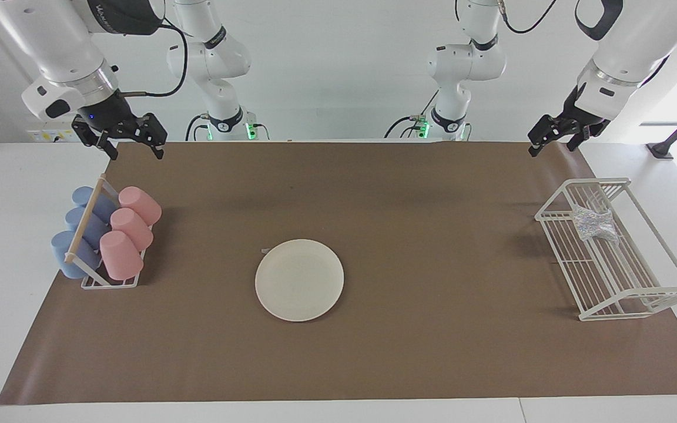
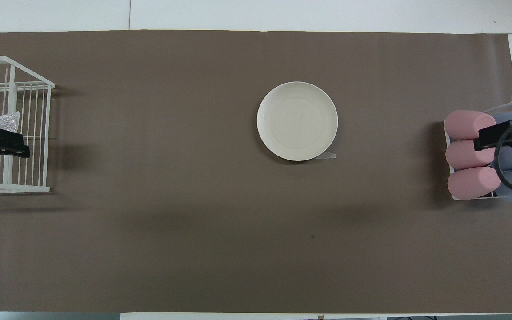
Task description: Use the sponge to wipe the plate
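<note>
Brown paper covers my bench (image 1: 432, 352). The plate (image 1: 299, 279) sits mid-bench; the sponge (image 1: 595, 223) lies in the wire rack (image 1: 615, 282). Left hand (image 1: 553, 140) and right hand (image 1: 133, 147) hang released, empty.

We see only one bit of lettering, white on the black band of the right arm (image 1: 116, 13), and we cannot make it out.

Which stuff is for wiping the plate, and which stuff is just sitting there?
For the job: plate; sponge, lying in the wire rack.
Just sitting: pink cups and blue cups in their rack.
</note>
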